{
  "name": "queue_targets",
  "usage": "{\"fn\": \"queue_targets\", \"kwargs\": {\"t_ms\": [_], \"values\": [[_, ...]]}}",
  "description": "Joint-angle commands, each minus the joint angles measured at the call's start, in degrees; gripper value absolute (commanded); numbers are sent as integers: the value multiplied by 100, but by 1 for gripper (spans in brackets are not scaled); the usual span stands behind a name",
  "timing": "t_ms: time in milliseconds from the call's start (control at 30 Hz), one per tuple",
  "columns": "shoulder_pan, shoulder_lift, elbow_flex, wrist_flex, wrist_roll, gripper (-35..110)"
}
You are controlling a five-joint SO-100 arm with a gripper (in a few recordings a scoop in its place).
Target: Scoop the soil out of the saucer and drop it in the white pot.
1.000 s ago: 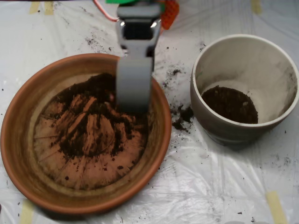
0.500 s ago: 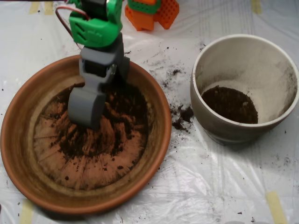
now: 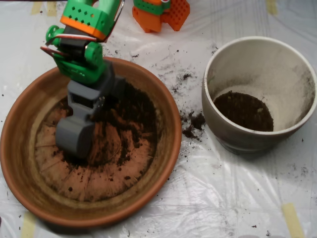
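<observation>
Table (image 3: 163,208) under me is covered with wrinkled clear plastic sheeting over white, held by strips of tan tape (image 3: 292,218) at the edges; no more of the room is visible. Loose crumbs of earth (image 3: 193,124) lie scattered on the sheet between the two vessels, thickest just beside the pot's left wall.

One saucer (image 3: 25,178) — terracotta, wide, shallow, ridged bottom — fills the left half. One white pot (image 3: 297,64) stands well apart to the right, upright, with a dark patch of earth on its floor.

My arm comes down from the top left: green and orange joints, then a grey link. My scoop (image 3: 74,138) sits low inside the saucer, left of centre, resting on the soil (image 3: 129,119). Its shells are parted.

The soil is spread thinly across the saucer's middle and upper right, with bare clay ridges showing through.

Orange arm parts (image 3: 161,12) stand at the top edge.
</observation>
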Motion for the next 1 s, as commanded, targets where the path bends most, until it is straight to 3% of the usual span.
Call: {"fn": "queue_targets", "kwargs": {"t_ms": [0, 400, 967], "values": [[176, -176, -747, 62, -149, 54], [88, -1327, -2232, 1002, -352, 50], [167, -949, -1521, 800, -650, 29]]}}
